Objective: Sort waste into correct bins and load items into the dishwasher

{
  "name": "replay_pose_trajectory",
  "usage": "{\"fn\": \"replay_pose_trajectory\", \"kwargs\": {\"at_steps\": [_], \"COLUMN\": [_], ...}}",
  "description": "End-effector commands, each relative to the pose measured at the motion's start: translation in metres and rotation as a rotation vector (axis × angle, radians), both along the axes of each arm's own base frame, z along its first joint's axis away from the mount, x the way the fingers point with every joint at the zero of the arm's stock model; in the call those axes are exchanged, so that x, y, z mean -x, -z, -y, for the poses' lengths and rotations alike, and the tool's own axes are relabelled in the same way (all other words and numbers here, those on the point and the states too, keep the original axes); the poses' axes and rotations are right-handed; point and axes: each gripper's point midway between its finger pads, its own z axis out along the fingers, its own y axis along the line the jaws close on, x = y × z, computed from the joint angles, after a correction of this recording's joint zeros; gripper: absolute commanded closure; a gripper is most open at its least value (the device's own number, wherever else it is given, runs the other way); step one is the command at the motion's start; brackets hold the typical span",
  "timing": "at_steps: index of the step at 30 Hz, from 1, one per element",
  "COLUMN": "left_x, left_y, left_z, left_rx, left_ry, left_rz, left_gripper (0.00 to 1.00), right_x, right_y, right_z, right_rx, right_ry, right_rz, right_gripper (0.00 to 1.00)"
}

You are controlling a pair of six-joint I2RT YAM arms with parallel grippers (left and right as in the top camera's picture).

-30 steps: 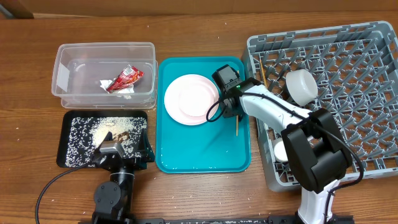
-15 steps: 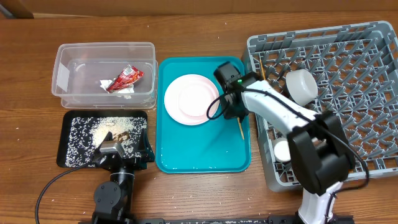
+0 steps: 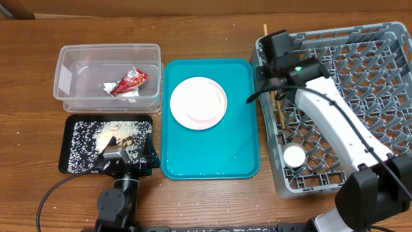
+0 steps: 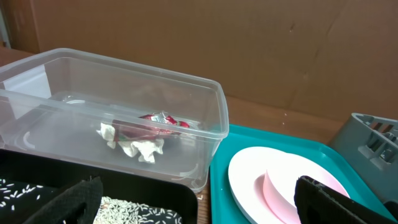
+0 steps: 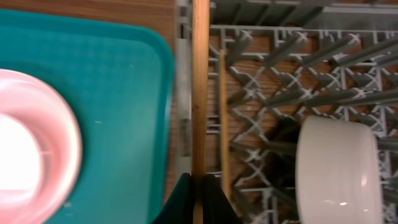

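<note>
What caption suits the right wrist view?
Right fingers pinch one chopstick along the grey rack's wall beside the teal tray; second chopstick and white bowl lie inside.

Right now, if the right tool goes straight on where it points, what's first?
Probably the dish rack's left wall: the right tool, shut on a chopstick, points down at it, just beside the teal tray. Depth is unclear from here.

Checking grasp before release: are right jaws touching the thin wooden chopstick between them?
Touching. Right wrist view: right gripper, jaws pressed on both sides of the thin wooden chopstick.
</note>
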Motion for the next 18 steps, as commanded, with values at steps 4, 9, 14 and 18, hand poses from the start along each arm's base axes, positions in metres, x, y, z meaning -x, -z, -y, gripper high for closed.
{"fn": "replay_pose_trajectory", "kwargs": {"at_steps": [4, 9, 14, 18], "left_x": [0.000, 0.000, 0.000, 0.000], "left_y": [0.000, -0.001, -0.001, -0.001], "left_z": [-0.004, -0.004, -0.004, -0.004], "left_rx": [0.003, 0.003, 0.003, 0.003], "left_ry": [-0.021, -0.022, -0.022, -0.021], "left_rz": [0.007, 0.007, 0.007, 0.007], "left_gripper": [0.00, 0.00, 0.00, 0.00], "right_x": [0.011, 0.017, 0.031, 0.035], "right_y": [0.028, 0.010, -0.013, -0.012], "right_z": [0.008, -0.006, -0.073, -0.116], "right_rx": [0.074, 0.055, -0.193, -0.396], "right_ry": [-0.091, -0.112, -0.207, -0.142], "right_rz": [-0.114, -0.078, -0.049, -0.079], "right_gripper": [0.92, 0.56, 0.50, 0.49]}}
